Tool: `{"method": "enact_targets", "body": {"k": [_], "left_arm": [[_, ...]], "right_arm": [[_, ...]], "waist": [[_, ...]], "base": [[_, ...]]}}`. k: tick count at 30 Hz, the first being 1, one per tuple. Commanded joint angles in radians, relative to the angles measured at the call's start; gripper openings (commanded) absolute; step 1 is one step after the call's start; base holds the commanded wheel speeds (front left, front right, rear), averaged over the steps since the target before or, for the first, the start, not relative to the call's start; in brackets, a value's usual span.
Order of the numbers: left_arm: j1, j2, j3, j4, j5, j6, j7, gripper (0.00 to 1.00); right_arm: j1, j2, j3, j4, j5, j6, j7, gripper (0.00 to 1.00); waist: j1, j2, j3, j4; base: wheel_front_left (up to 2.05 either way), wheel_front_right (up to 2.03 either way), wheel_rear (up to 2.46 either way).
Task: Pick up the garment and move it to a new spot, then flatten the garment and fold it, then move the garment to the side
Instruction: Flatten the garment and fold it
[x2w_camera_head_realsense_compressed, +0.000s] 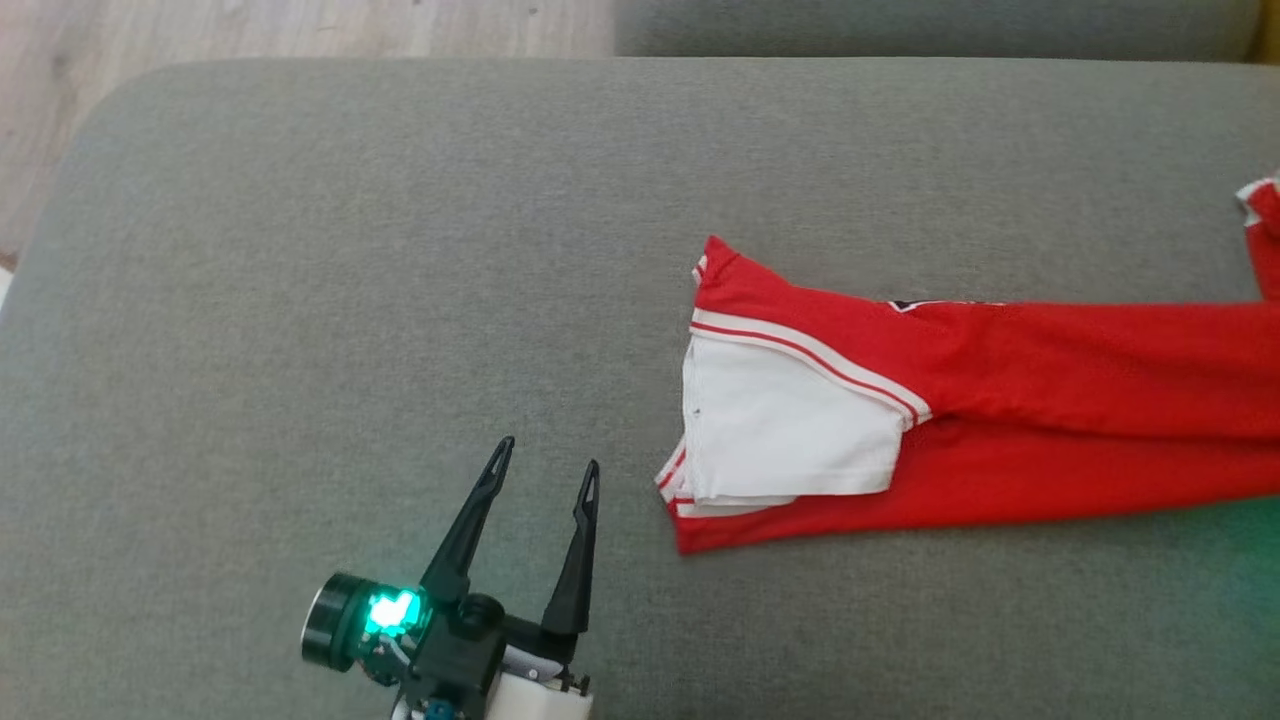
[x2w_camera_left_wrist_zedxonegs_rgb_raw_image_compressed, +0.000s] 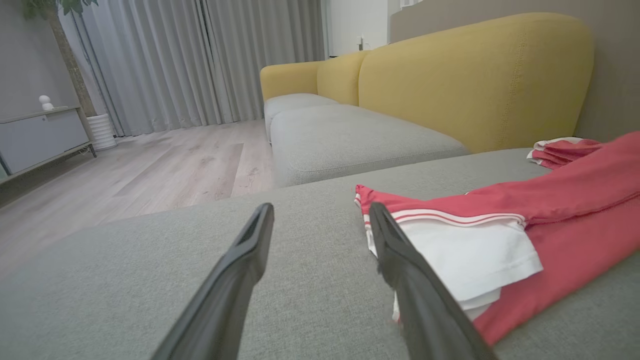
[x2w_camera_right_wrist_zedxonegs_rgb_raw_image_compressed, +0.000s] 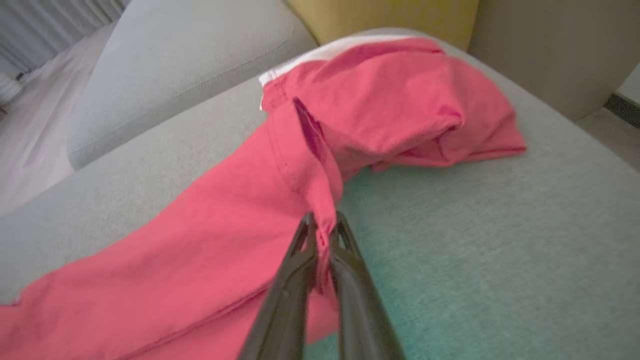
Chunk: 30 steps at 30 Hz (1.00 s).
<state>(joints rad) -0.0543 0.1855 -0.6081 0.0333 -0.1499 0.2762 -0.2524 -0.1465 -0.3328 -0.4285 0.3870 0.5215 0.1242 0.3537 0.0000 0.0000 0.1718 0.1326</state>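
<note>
The garment (x2w_camera_head_realsense_compressed: 1000, 400) is red with a white panel and striped trim, stretched across the right half of the grey cushion (x2w_camera_head_realsense_compressed: 350, 300) and running off the right edge of the head view. My left gripper (x2w_camera_head_realsense_compressed: 545, 465) stands open over bare cushion, just left of the garment's white end (x2w_camera_left_wrist_zedxonegs_rgb_raw_image_compressed: 465, 250). Its right fingertip (x2w_camera_left_wrist_zedxonegs_rgb_raw_image_compressed: 382, 220) sits close beside that end. In the right wrist view my right gripper (x2w_camera_right_wrist_zedxonegs_rgb_raw_image_compressed: 322, 225) is shut on a raised fold of the red garment (x2w_camera_right_wrist_zedxonegs_rgb_raw_image_compressed: 210, 225), and the cloth is pinched up between the two fingers.
A second grey seat cushion (x2w_camera_left_wrist_zedxonegs_rgb_raw_image_compressed: 350, 137) and a yellow sofa back (x2w_camera_left_wrist_zedxonegs_rgb_raw_image_compressed: 475, 75) lie beyond the garment. Wooden floor (x2w_camera_left_wrist_zedxonegs_rgb_raw_image_compressed: 150, 165), curtains and a low cabinet (x2w_camera_left_wrist_zedxonegs_rgb_raw_image_compressed: 40, 135) are off the cushion's left side.
</note>
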Motion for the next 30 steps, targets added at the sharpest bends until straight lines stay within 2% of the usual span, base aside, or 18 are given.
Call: {"method": "enact_targets", "body": {"k": [1,4,8,12,16,23,30], "left_arm": [[-0.014,-0.006,0.042,-0.026,0.011,-0.004,-0.009,1.00],[-0.020,-0.013,0.057,-0.025,0.020,-0.013,-0.009,1.00],[-0.018,-0.023,0.070,-0.018,0.029,-0.024,-0.009,1.00],[-0.007,-0.027,0.080,-0.011,0.034,-0.038,-0.009,1.00],[-0.002,-0.036,0.084,-0.001,0.041,-0.050,-0.009,1.00],[0.007,-0.055,0.092,0.011,0.051,-0.072,-0.009,1.00],[0.010,-0.066,0.103,0.018,0.056,-0.085,-0.009,1.00]], "right_arm": [[-0.022,-0.032,0.004,-0.055,0.020,0.007,0.003,0.00],[-0.024,-0.006,0.008,-0.133,0.060,0.007,0.016,0.00],[-0.011,0.068,0.054,-0.271,0.130,0.007,0.037,0.00],[0.005,0.146,0.135,-0.390,0.181,0.007,0.059,0.00],[0.007,0.215,0.234,-0.455,0.195,0.007,0.066,0.00],[-0.011,0.266,0.453,-0.456,0.227,0.007,0.074,0.00],[-0.016,0.279,0.597,-0.384,0.257,0.007,0.058,0.00]], "waist": [[0.0000,0.0000,-0.003,-0.008],[0.0000,0.0000,-0.008,-0.015],[0.0000,0.0000,-0.022,-0.016],[0.0000,0.0000,-0.036,-0.008],[0.0000,0.0000,-0.049,0.013],[0.0000,0.0000,-0.054,0.060],[0.0000,0.0000,-0.049,0.085]], "base": [[0.00,0.00,0.00],[0.00,0.00,0.00],[0.00,0.00,0.00],[0.00,0.00,0.00],[0.00,0.00,0.00],[0.00,0.00,0.00],[0.00,0.00,0.00]]}}
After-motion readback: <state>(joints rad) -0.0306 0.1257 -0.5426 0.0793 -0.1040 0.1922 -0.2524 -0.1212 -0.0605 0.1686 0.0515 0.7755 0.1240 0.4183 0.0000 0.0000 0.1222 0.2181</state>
